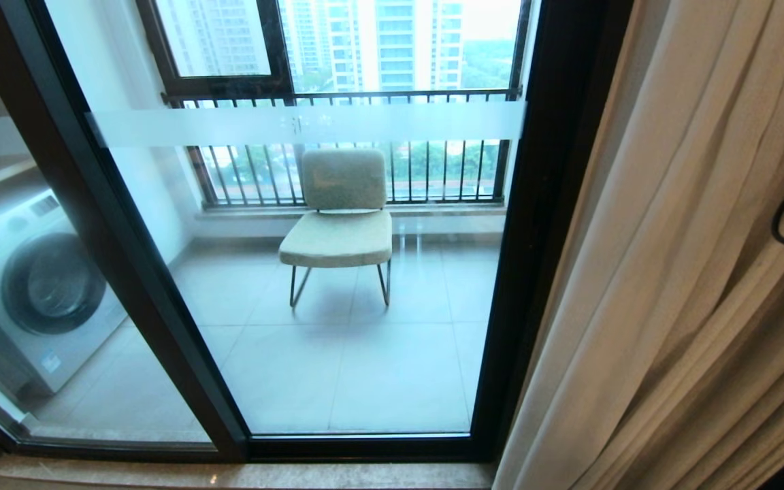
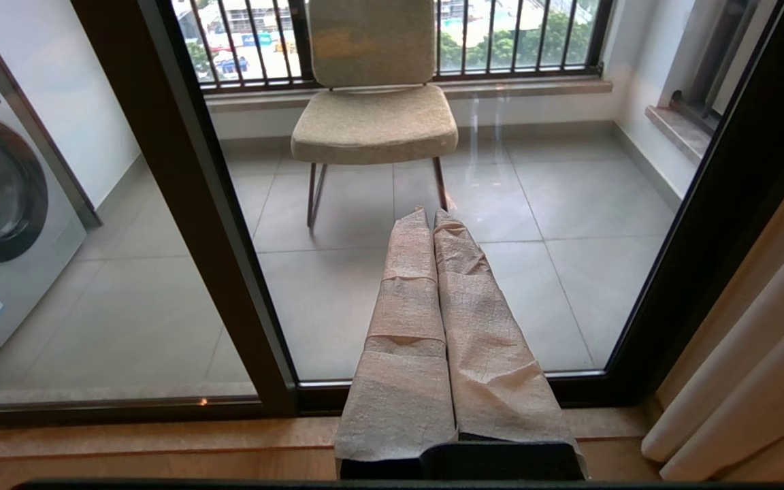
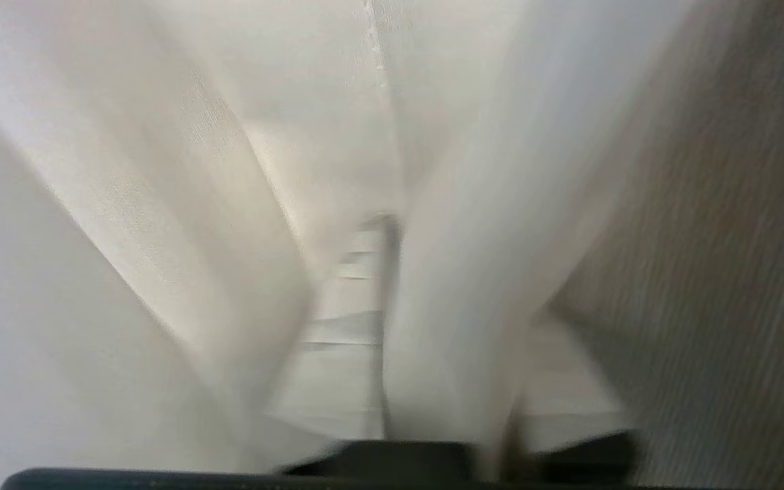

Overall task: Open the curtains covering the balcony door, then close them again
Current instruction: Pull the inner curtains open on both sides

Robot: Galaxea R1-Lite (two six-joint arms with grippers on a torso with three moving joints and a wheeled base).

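Curtains [image 1: 691, 272]: gathered right, baring balcony door [image 1: 337, 272]. Right gripper [image 3: 433, 381]: buried in folds, finger state indiscernible. Left gripper [image 2: 433, 224]: parked, clenched empty.

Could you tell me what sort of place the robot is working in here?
Most likely a high-rise flat, at its balcony door: a washing machine and chair stand on the tiled balcony, tower blocks rise beyond the railing, and cream curtains hang indoors.

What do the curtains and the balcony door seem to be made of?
The curtains: probably thick woven cloth, cream-beige and matte; they hang in soft deep pleats. The balcony door: clear glass, since the chair shows through it, with a frosted strip; the black frame looks like painted metal, though that is uncertain.
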